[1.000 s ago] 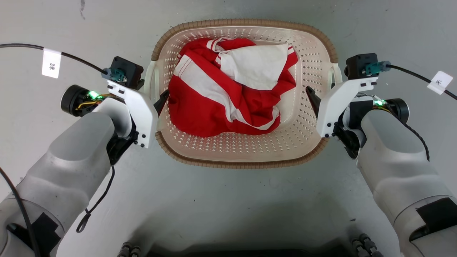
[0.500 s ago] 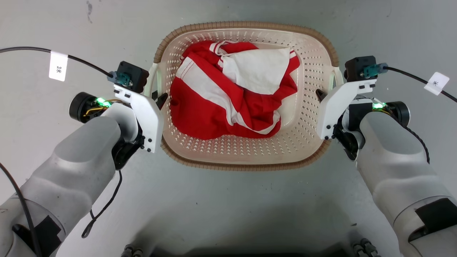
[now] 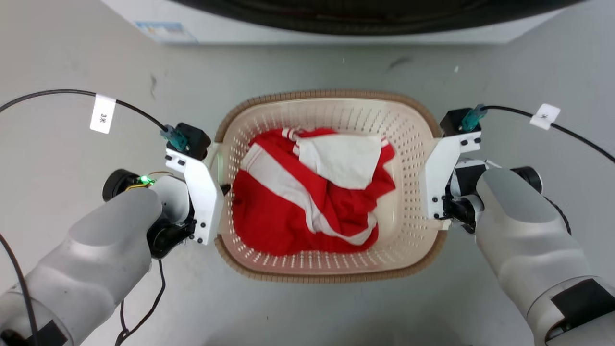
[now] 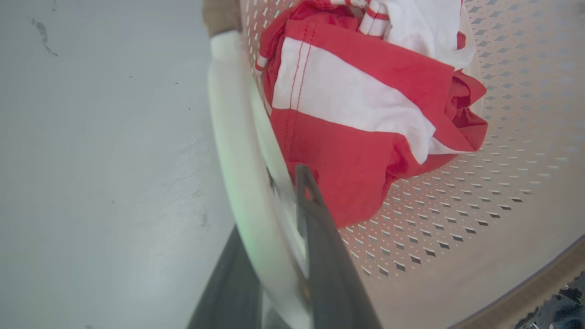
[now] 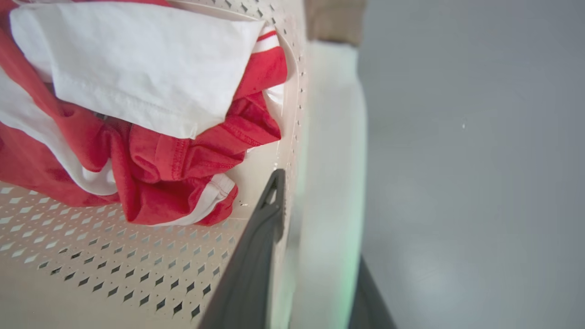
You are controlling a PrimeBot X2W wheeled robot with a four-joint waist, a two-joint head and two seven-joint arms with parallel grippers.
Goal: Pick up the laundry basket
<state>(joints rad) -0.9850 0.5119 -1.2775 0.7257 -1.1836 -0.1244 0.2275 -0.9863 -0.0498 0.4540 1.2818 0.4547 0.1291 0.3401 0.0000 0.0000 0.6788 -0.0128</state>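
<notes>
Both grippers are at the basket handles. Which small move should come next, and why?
Probably lift both arms evenly: the left gripper and right gripper each have jaws closed around a white handle of the laundry basket, and the clothes could slide.

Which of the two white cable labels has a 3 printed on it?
The label on the left arm's cable, at the head view's left. It reads 3 plus another mark; the right cable's label carries one mark alone.
</notes>
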